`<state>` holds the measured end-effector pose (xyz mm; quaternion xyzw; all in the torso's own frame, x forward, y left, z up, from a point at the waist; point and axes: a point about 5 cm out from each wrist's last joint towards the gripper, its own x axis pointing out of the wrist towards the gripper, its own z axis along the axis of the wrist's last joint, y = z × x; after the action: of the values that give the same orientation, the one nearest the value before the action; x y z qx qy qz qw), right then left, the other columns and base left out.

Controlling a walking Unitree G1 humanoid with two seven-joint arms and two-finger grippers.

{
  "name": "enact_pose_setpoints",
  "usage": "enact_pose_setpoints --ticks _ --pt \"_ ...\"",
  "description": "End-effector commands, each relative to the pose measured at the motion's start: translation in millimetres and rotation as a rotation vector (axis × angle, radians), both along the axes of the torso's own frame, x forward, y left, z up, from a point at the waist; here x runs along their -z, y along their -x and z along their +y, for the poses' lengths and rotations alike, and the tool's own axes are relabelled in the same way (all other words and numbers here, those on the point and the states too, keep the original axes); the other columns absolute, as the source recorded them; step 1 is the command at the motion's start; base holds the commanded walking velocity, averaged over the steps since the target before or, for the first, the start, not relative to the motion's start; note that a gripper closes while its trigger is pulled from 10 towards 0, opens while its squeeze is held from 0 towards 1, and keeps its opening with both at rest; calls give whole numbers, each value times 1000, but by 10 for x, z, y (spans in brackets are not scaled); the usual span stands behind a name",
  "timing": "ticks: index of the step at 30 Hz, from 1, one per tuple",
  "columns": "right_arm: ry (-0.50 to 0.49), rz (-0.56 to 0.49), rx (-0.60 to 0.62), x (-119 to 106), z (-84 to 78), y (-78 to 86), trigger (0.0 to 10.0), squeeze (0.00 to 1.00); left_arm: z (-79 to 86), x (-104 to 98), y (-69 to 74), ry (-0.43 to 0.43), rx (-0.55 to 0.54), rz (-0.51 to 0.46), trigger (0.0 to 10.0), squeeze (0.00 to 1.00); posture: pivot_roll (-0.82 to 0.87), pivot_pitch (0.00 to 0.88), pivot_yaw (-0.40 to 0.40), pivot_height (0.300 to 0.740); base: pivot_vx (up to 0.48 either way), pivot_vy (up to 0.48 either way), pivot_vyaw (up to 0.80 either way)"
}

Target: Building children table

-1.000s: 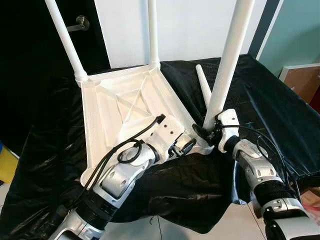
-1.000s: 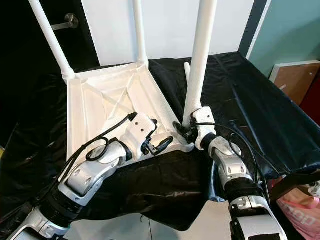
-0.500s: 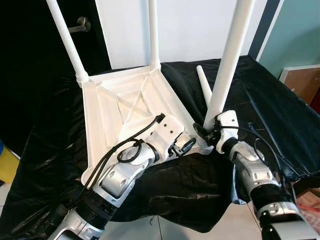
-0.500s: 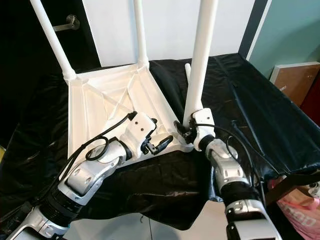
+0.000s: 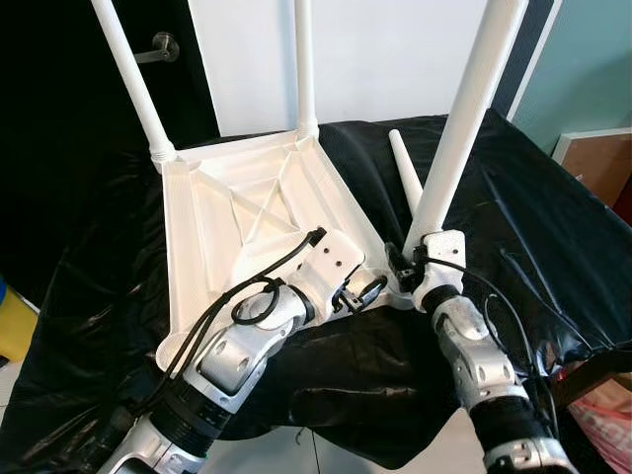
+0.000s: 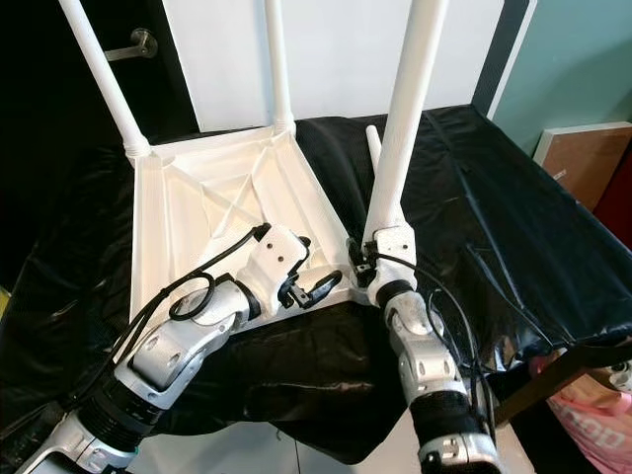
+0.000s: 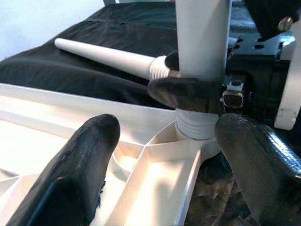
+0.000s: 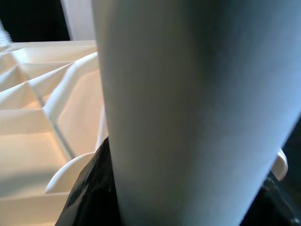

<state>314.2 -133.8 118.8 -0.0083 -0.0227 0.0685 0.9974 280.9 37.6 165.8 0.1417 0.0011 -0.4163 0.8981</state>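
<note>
A white children's table top (image 5: 212, 227) lies upside down on a black cloth. Two white legs (image 5: 133, 79) (image 5: 304, 69) stand in its far corners. A third leg (image 5: 459, 128) stands in the near right corner socket (image 7: 195, 129), leaning right at its top. My right gripper (image 5: 403, 265) is shut on this leg's base; the leg (image 8: 188, 94) is close up in the right wrist view. My left gripper (image 5: 363, 289) hangs open over the table top's near edge, just left of that corner, fingers (image 7: 80, 174) wide apart. A loose fourth leg (image 5: 403, 168) lies on the cloth behind.
The black cloth (image 5: 533, 217) covers the whole work surface and hangs over its near edge. A dark door with a handle (image 5: 158, 44) is at the back left. A brown board (image 5: 597, 158) stands at the right, and a pink bag (image 5: 602, 415) sits on the floor.
The third leg's top has tipped further to the right. My right forearm has swung in to the left under the corner. The left gripper has stayed put.
</note>
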Motion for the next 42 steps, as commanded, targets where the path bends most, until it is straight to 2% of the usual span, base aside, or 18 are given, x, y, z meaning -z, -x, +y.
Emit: enact_pose_setpoints --ticks 1,7,18,19,20,29,30,39,42 --pt "-2 84 59 167 -49 72 10000 0 -49 21 78 -21 112 25 10000 0 -117 0 -1 740 0 0 0" --pt "-24 63 153 117 -100 131 10000 0 -63 44 85 -21 118 33 10000 0 -125 0 -4 740 0 0 0" --pt "-21 71 154 100 -56 221 10000 0 -48 100 137 -23 113 51 10000 0 -120 0 -17 740 0 0 0" --pt "-20 68 152 92 -50 228 10000 200 -41 102 138 -25 111 51 10000 0 -119 0 -18 740 0 0 0" --pt "-28 65 145 81 -41 234 10000 1000 -33 102 140 -26 109 52 10000 0 -118 0 -18 740 0 0 0" --pt "-50 26 116 -10 -22 256 10000 980 -25 101 148 -28 106 54 10000 0 -117 0 -23 740 0 0 0" --pt "-52 24 114 -20 -23 257 10000 0 -27 100 146 -27 105 54 10000 0 -118 0 -23 740 0 0 0" --pt "-52 19 106 -56 -10 262 10000 0 -25 77 144 -28 103 48 10000 0 -119 0 -29 740 0 0 0" --pt "-55 -19 79 -134 12 261 10000 0 -26 41 134 -31 105 38 10000 0 -114 1 -31 740 0 0 0"
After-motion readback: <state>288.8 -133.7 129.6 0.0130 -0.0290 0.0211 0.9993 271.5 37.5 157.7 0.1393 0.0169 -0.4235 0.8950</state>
